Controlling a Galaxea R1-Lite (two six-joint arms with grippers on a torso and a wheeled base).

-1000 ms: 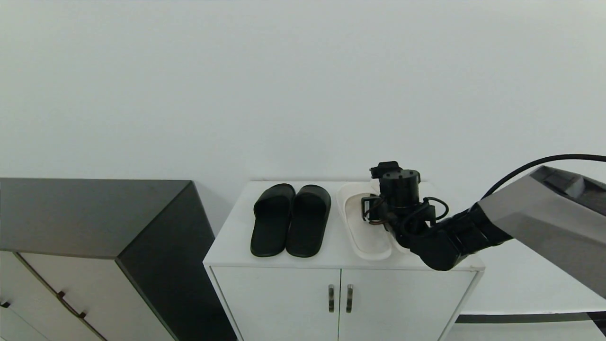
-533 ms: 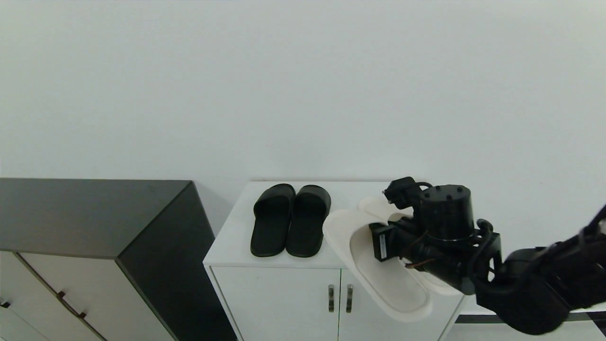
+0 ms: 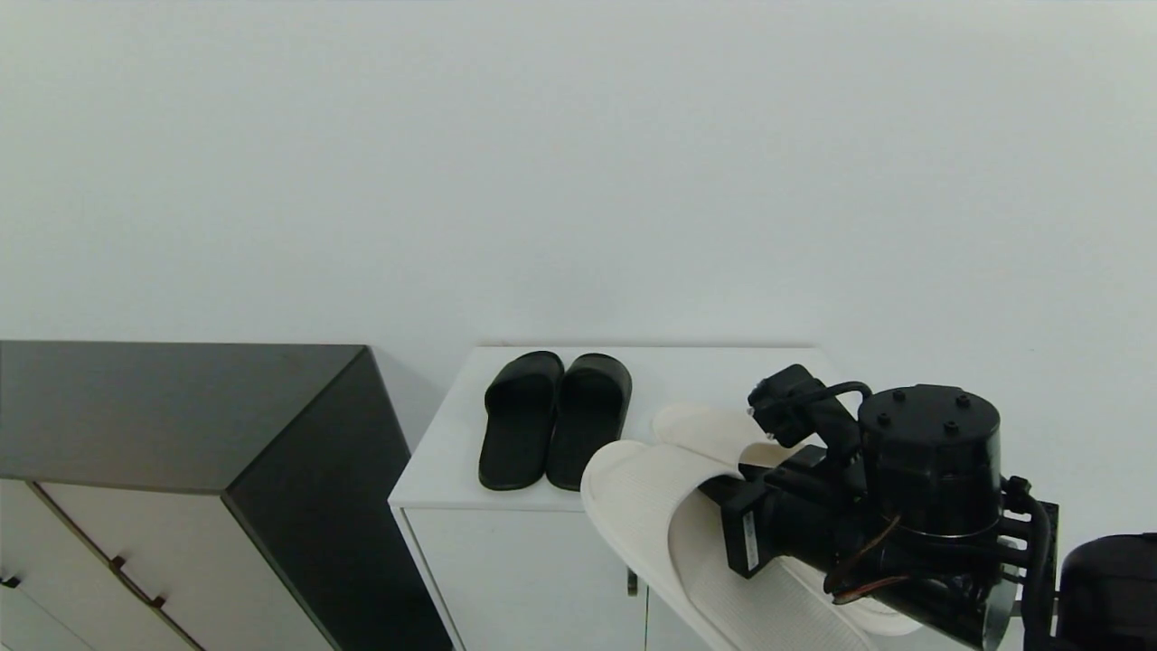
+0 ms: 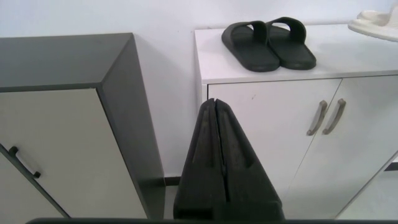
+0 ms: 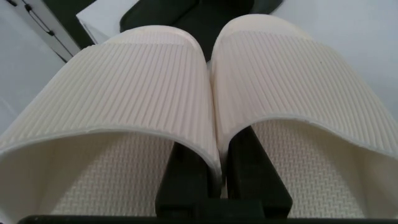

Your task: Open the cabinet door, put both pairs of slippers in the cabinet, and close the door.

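Note:
A pair of black slippers [image 3: 553, 420] lies side by side on top of the white cabinet [image 3: 452, 470], whose two doors [image 4: 273, 124] are closed. My right gripper [image 5: 221, 163] is shut on the pair of white slippers [image 3: 651, 506], pinching the inner edges of both straps together. It holds them in the air in front of the cabinet's right half, soles tilted down. My left gripper [image 4: 215, 109] is shut on nothing, low in front of the cabinet's left side. The tip of a white slipper [image 4: 376, 23] also appears in the left wrist view.
A taller cabinet with a dark top [image 3: 181, 407] and pale doors stands just left of the white one. The white cabinet's paired door handles [image 4: 326, 117] sit at the middle of its front. A plain white wall is behind.
My right gripper lifted the white slippers off the right side of the cabinet top and carried them forward, towards the camera. The black slippers stayed where they were.

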